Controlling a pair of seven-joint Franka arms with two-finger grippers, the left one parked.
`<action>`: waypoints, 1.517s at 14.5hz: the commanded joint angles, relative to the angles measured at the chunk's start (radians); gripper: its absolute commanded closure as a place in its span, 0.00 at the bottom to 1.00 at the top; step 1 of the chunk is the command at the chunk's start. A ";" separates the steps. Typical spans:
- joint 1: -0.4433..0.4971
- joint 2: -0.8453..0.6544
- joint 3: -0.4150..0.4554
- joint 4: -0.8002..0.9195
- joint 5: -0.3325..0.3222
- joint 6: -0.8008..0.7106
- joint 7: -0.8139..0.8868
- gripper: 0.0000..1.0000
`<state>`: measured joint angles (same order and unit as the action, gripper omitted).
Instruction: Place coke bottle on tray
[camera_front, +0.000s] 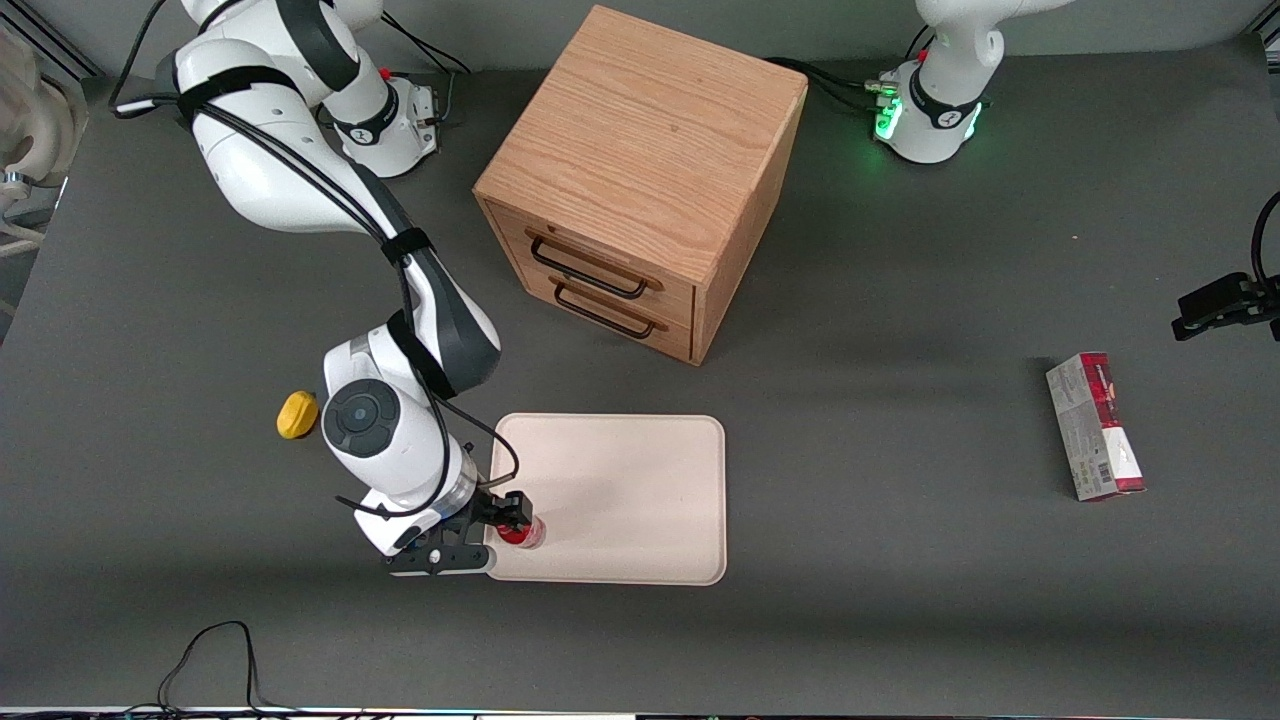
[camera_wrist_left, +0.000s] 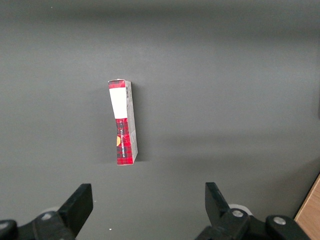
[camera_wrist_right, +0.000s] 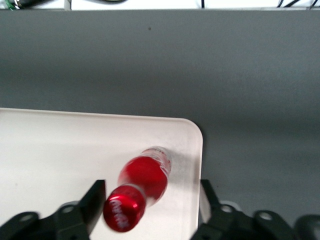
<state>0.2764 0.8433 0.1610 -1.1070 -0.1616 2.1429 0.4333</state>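
1. Front view: the gripper (camera_front: 512, 528) is seen low over the corner of the tray (camera_front: 640, 480) that lies nearest the front camera on the working arm's side. The coke bottle (camera_front: 524, 533) shows as a small red spot between the fingers, over the tray surface just inside the rim. The tray itself is set toward the tabletop edge nearest the front camera, with the drawer cabinet (camera_front: 640, 180) farther from that camera.

2. Right wrist view: the coke bottle (camera_wrist_right: 140, 192) is seen between the two fingers, and the jaws stand wide, with a gap visible on each side of it. It is standing upright, its cap toward the camera and its base down on the tray (camera_wrist_right: 60, 150) close to the rounded corner. It is judged released or nearly so; whether it will stay standing cannot be told.

3. Left wrist view: only a red-and-grey carton (camera_wrist_left: 123, 122) and a corner of the drawer cabinet are shown, the carton lying on the table toward the parked arm's end.
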 joint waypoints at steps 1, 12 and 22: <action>-0.002 -0.061 -0.001 -0.028 -0.021 -0.020 -0.011 0.00; -0.054 -0.662 -0.204 -0.466 0.139 -0.339 -0.277 0.00; 0.032 -0.946 -0.445 -0.631 0.185 -0.475 -0.309 0.00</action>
<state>0.2780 -0.0729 -0.2673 -1.7021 0.0051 1.6652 0.1380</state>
